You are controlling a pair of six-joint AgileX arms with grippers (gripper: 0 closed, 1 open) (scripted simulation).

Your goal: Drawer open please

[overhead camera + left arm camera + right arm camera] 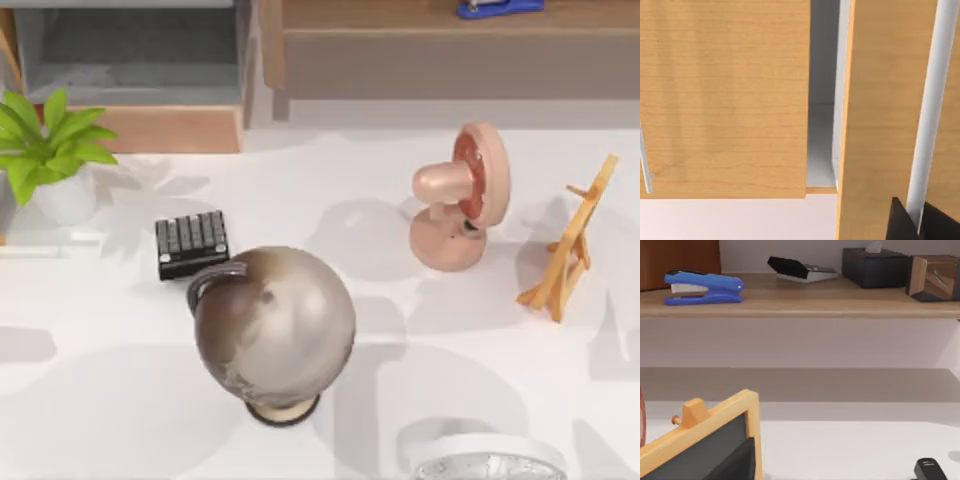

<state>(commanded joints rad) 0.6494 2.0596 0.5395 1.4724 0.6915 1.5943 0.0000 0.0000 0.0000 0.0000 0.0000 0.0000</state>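
Observation:
The drawer (130,60) sits at the table's far left, pulled out. Its grey walls and speckled floor are exposed, and the tan front panel (165,128) faces the table. In the left wrist view my left gripper (918,225) is close against tan wooden panels (725,100). Its two dark fingertips (899,222) stand tight on either side of a long white bar handle (930,110). My right gripper (835,472) is open, with one finger beside a small wooden easel (705,440) and nothing between the fingers.
On the table stand a potted plant (45,150), a black keypad (192,243), a large globe (275,330), a pink fan (462,195), the easel (570,245) and a white fan (490,460). A shelf board (450,40) at the back right holds a blue stapler (702,287).

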